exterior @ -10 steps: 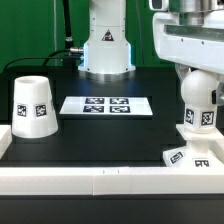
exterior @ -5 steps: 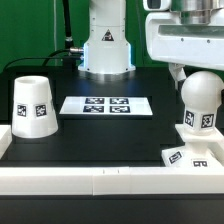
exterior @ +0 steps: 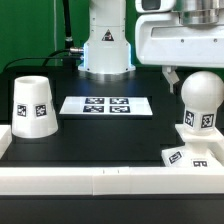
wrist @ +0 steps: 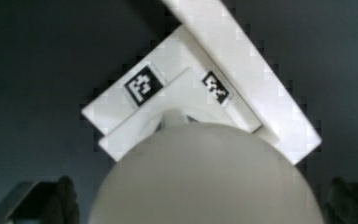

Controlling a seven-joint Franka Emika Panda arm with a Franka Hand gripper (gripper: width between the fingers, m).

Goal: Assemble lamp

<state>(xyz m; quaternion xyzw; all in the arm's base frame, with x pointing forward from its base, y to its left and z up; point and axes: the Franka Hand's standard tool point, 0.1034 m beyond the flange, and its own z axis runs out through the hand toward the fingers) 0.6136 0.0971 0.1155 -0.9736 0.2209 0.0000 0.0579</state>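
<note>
one smooth round bulb (exterior: 200,92) on sloped square base (exterior: 190,136), tapered shade (exterior: 33,105) apart, hand (wrist: 190,203) released

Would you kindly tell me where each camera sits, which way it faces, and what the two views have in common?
Exterior view: off the arm, low beyond the near rail, facing the arm's pedestal; it shows the shade, the marker board and the open tool above the bulb.
Wrist view: on the wrist, looking down the tool; its fingers flank the bulb without touching it, with the base beneath.
Shared: the bulb, base and tool.
</note>
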